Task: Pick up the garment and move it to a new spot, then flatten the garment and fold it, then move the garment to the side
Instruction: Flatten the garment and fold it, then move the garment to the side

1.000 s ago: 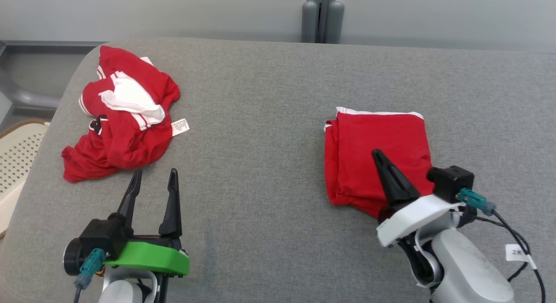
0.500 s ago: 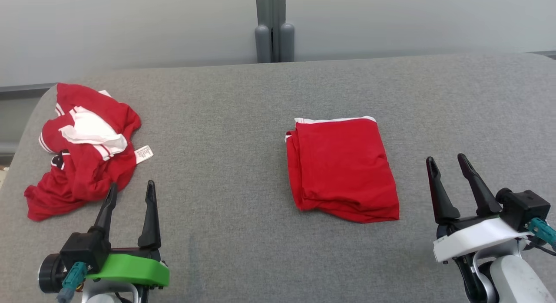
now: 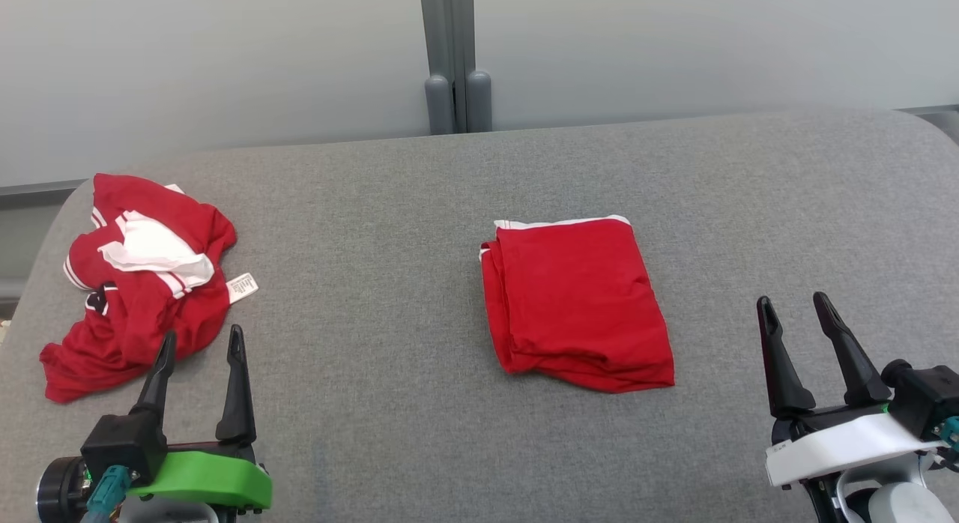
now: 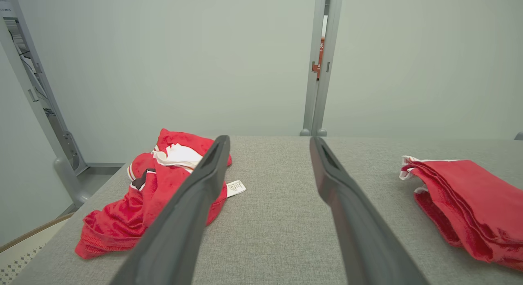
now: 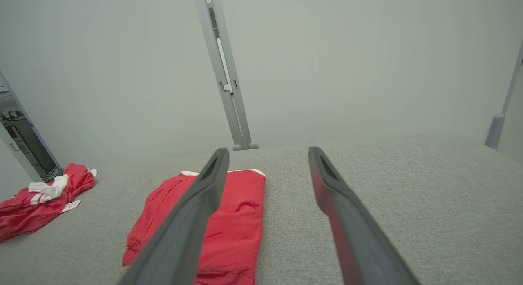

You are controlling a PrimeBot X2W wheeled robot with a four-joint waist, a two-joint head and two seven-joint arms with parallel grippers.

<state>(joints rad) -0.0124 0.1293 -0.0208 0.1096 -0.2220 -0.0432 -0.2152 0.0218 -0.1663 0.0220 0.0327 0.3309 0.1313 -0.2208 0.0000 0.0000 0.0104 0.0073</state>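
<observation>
Folded red garment (image 3: 573, 302) lying mid-worktop, both pairs of my fingers hovering empty.

The folded red garment is lying flat near the middle of the grey worktop (image 3: 389, 403), white trim (image 3: 562, 223) showing along its far edge, while a crumpled red-and-white garment (image 3: 135, 283) is sitting at the far left. If I am moving it aside next, I am risking pinching only the top layer, which would pull the fold open, or dragging it so the layers bunch. My left fingers (image 3: 236, 381) are hovering spread wide near the crumpled heap, holding nothing. My right fingers (image 3: 779, 366) are hovering spread wide, apart from the folded garment, touching nothing.
</observation>
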